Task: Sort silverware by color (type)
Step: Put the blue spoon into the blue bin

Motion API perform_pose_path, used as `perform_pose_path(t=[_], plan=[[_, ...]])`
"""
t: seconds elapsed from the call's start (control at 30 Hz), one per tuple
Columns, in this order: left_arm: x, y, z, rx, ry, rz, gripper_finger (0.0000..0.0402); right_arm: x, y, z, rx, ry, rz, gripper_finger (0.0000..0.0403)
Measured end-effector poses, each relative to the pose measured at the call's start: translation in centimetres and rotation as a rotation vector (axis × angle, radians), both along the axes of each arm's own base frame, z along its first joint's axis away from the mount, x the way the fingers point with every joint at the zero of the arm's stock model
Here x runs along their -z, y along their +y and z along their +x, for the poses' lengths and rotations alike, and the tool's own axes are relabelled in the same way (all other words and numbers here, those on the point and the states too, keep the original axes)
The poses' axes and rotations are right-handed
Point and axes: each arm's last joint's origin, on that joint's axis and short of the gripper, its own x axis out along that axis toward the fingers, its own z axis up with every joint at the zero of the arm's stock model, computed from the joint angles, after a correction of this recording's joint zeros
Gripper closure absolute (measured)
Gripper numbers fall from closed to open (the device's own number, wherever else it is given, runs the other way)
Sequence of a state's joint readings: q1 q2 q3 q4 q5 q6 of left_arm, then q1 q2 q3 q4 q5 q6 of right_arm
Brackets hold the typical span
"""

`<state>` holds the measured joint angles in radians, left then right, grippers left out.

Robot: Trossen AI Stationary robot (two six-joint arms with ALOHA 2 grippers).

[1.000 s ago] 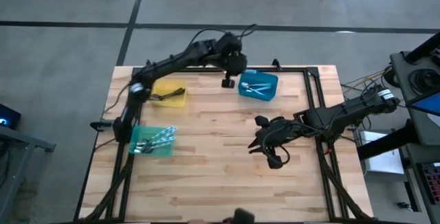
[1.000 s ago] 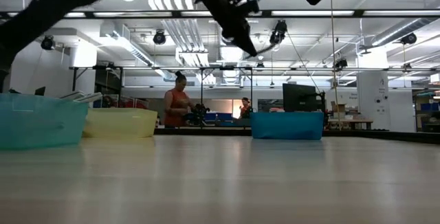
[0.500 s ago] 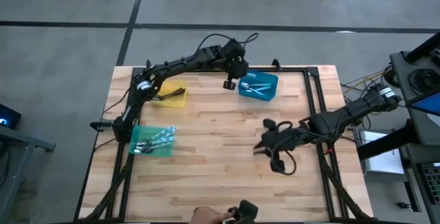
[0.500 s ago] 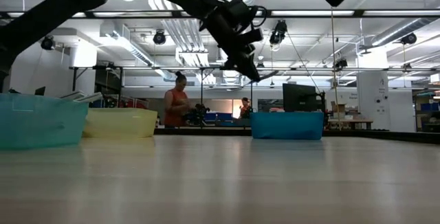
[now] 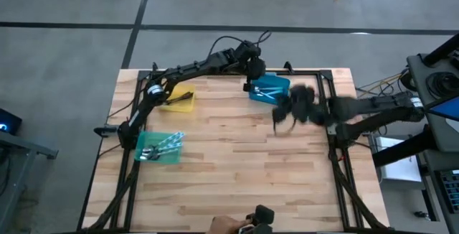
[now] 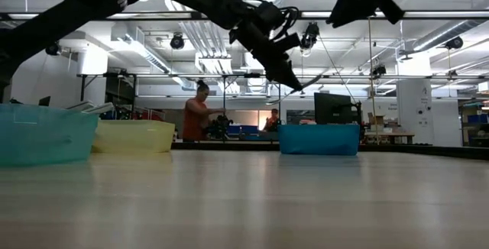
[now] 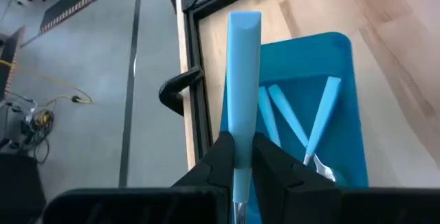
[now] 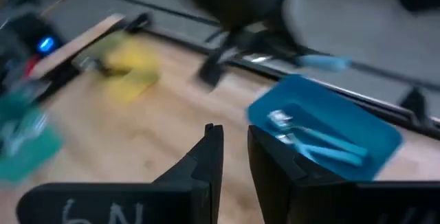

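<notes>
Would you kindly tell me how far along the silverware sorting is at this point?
Nearly done: utensils already lie in the green bin, yellow bin and blue bin, and none shows on the table. In hand: the left gripper holds a blue-handled utensil over the blue bin. Left: dropping it. The right gripper carries nothing.

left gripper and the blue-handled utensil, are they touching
Touching. The left wrist view shows the left gripper with its fingers shut against both sides of the blue-handled utensil, held above the blue bin.
</notes>
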<state>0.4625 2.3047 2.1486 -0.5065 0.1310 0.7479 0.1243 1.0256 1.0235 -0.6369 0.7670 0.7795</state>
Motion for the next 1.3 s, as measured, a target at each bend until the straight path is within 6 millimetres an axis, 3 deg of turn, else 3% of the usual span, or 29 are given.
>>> perform_pose_path(t=[0.13, 0.27, 0.43, 0.57, 0.73, 0.9, 1.3], plan=[[-0.6, -0.1, -0.1, -0.014, 0.002, -0.019, 0.0388, -1.9, -4.9, -1.1, 0.091, -0.054, 0.079, 0.0341], [-1.3, -0.1, 0.0, -0.016, -0.017, -0.011, 0.0388, -2.9, -9.7, -2.5, 0.093, -0.056, 0.159, 0.0311], [-1.5, 0.0, 0.1, -0.017, -0.033, -0.002, 0.0388, -2.2, -14.9, -3.6, 0.057, -0.043, 0.283, 0.0249], [-1.5, 0.0, 0.1, -0.02, -0.033, -0.004, 0.0388, -1.0, -17.6, -3.9, 0.042, -0.034, 0.351, 0.0201], [-1.5, 0.0, 0.1, -0.023, -0.034, -0.002, 0.0388, 0.2, -19.0, -2.9, -0.043, -0.026, 0.389, 0.016], [-1.5, 0.0, 0.1, -0.023, -0.036, -0.002, 0.0388, 1.0, -19.8, -2.1, -0.06, -0.013, 0.378, 0.0143], [-1.6, 0.1, 0.2, -0.033, -0.053, -0.008, 0.0388, 1.9, -20.2, -1.7, -0.078, 0.015, 0.36, 0.0204]])
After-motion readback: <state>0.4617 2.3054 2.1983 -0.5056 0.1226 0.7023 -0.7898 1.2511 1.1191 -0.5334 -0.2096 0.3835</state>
